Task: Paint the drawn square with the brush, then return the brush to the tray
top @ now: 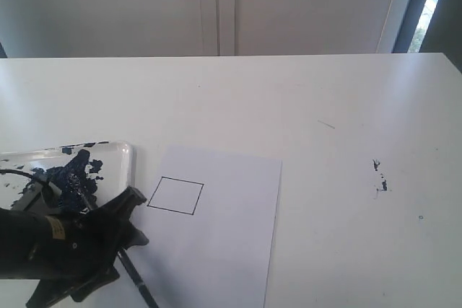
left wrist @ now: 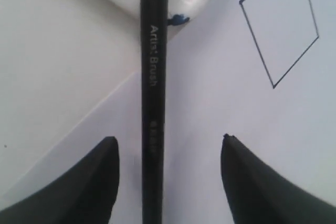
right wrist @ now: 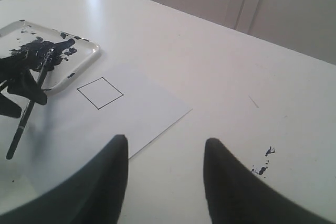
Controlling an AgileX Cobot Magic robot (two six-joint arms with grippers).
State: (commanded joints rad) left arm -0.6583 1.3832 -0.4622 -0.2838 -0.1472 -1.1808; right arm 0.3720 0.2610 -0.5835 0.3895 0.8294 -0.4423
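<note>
Pale wall panels close off the far side, and a white tabletop (top: 325, 91) fills the rest, with a sliver of window at the upper right corner of the exterior view. At the left of that view sits the tray (top: 128, 156), glossy and raised at the rim, its floor smeared with dark navy paint. Just beside it lies a white paper sheet (top: 224, 243) that bears the drawn square (top: 175, 195) – a thin black outline, slightly skewed, its inside plain white with no paint on it. The brush (left wrist: 152, 77) has its bristles in the tray's blotch, and its black handle slants out over the tray's near corner and across the edge of the sheet. Pale lettering on the handle reads "11" and, lower down, "Artist Brush"; a smaller line below that is too blurred to read. The left tool (left wrist: 168, 138) hangs over the handle with its two dark fingers spread wide, one on each side of the stick – the handle runs nearer one finger, yet gaps show on both sides, so nothing is gripped. The right tool (right wrist: 167, 140) hovers well apart from all this, over bare tabletop, its fingers likewise parted and with nothing between them. A few dark paint flecks (top: 379, 178) dot the tabletop to the right of the sheet.
</note>
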